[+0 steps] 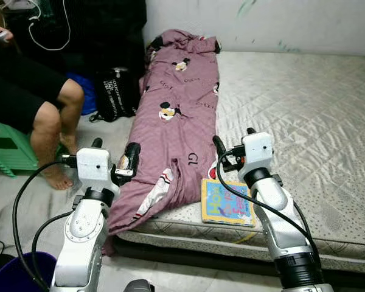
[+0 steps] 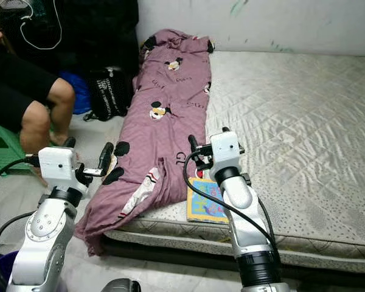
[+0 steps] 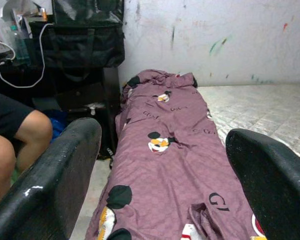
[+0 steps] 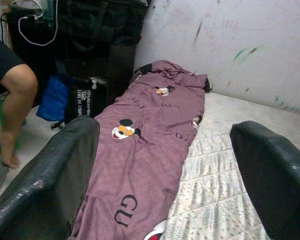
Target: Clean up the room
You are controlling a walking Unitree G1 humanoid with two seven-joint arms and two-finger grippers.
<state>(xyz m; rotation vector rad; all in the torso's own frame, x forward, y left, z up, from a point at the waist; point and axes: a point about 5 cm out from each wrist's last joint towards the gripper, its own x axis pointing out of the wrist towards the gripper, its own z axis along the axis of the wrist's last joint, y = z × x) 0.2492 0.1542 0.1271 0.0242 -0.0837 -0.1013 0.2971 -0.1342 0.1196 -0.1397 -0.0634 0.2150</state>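
Along the left edge of the mattress (image 1: 304, 109), a purple blanket (image 1: 179, 115) printed with cartoon mice and letters lies stretched in a long strip, running from the foot of the bed back to the white wall (image 1: 261, 21). Its near end spills over the mattress edge and hangs toward the floor.

The left gripper (image 1: 114, 153) hovers at the hanging corner of the blanket, on the floor side of the bed. Its jaws stand wide apart with nothing between them; in the left wrist view the blanket runs straight ahead through the gap between the two black fingers (image 3: 50, 180).

The right gripper (image 1: 231, 143) is held above the mattress, at the blanket's other long edge. Its jaws are likewise spread and hold nothing. In the right wrist view the blanket lies ahead between the fingers (image 4: 45, 185), with bare quilted mattress under the farther finger.

A colourful picture book (image 1: 227, 202) lies flat on the mattress, below and just behind the right gripper, touching the blanket's near hem.

Beyond the left gripper, off the bed, a black bag (image 1: 117, 94) with white lettering stands on the floor against the blanket's edge, with a blue item (image 1: 85, 91) to the left of it. A person sits there on a green stool (image 1: 9, 149), bare leg (image 1: 52, 131) bent, foot on the floor. A white cable (image 1: 48, 27) hangs against dark luggage by the wall. A dark blue bucket (image 1: 18, 274) sits beside the left arm.
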